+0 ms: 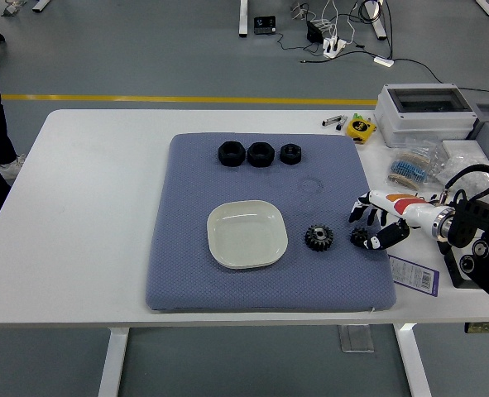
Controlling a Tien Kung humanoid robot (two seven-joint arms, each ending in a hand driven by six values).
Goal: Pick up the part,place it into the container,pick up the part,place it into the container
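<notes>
On the mat (186,273), three nuts (259,154) lie behind the dish (246,234), two gears (318,238), seemingly, to its right.

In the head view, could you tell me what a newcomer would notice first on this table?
Probably the blue-grey mat covering the middle of the white table, with a pale square dish near its front and three black nuts in a row along its far side. Next, the robot's right hand at the mat's right edge, fingers around a small black gear, with a second gear lying between it and the dish.
</notes>
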